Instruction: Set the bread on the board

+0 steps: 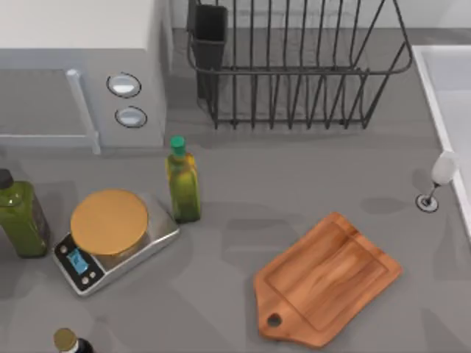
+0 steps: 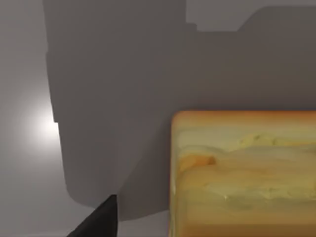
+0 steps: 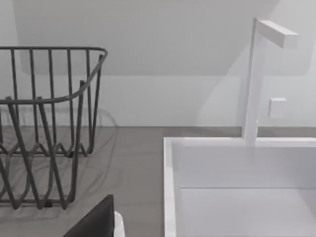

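Observation:
The bread, a golden-yellow chunk with a browner crust, lies on the grey table close before the left wrist camera. A dark part of my left gripper shows beside it, apart from it. The board, reddish-brown wood with a grooved rim and a holed handle, lies bare at the table's front right, turned at an angle. A dark part of my right gripper shows in the right wrist view, facing the sink and rack.
A silver scale with a round tan disc, an oil bottle and a green bottle stand at the left. A microwave, a wire dish rack, a wine glass and the sink line the back and right.

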`<state>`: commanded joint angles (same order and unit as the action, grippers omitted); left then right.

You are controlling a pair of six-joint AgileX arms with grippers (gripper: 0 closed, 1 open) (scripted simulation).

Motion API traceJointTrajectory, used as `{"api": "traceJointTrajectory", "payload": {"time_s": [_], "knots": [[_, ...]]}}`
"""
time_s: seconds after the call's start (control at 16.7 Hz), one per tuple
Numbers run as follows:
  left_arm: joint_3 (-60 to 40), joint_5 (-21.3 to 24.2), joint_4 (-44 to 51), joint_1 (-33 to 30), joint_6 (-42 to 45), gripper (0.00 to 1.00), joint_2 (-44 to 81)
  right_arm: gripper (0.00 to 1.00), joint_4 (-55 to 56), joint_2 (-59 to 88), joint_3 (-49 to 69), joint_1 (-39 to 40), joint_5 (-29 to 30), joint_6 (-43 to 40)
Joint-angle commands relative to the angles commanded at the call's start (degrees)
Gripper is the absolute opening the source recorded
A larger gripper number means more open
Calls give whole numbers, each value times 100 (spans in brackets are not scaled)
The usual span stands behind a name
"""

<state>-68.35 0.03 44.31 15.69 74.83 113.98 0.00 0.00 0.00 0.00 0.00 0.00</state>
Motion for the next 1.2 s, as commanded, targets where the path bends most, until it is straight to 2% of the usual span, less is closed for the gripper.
{"api": "traceJointTrajectory", "payload": {"time_s": [0.66, 1.2], "knots": [[0, 0, 0, 0, 0, 2, 0, 100, 0, 0, 0, 0, 0, 0], [7, -15, 97, 31, -27, 0, -94, 100, 0, 0, 0, 0, 0, 0]]}}
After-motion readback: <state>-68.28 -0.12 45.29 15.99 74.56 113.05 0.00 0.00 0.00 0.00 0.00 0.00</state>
